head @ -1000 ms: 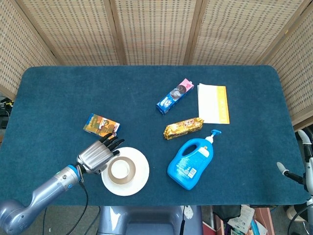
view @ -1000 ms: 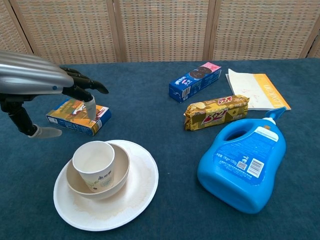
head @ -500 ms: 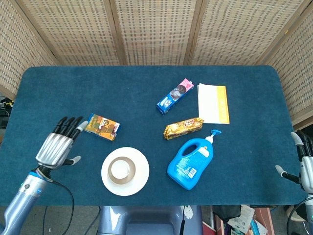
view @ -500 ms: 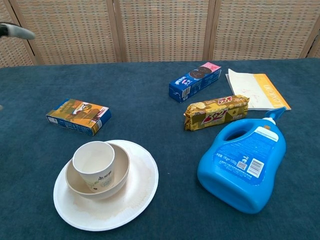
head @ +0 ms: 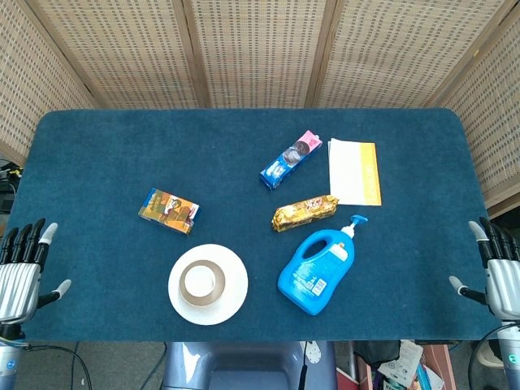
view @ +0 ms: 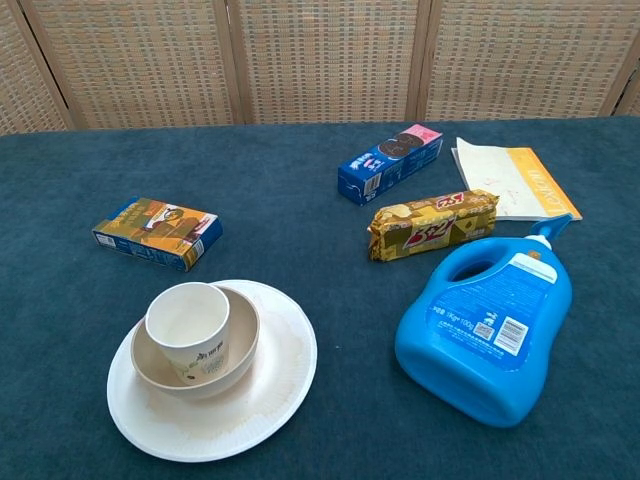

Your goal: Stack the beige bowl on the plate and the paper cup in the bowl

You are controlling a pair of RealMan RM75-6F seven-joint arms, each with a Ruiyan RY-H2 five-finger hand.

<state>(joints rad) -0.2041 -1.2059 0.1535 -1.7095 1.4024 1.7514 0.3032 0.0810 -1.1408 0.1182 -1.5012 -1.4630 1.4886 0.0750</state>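
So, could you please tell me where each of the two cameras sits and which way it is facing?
Head view: high above the near table edge, looking steeply down at the whole table; the left hand and right hand show, fingers spread, at the bottom corners.
Chest view: low at the near edge, looking across the table toward the wicker screen; no part of the robot shows.
Shared: the plate with bowl and paper cup, and the blue bottle.

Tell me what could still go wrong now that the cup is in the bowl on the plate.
The paper cup stands off-centre in the beige bowl, toward its left side, so a bump might tip it. The blue detergent bottle lies close to the right of the plate; an arm sweeping in could push it into the stack.
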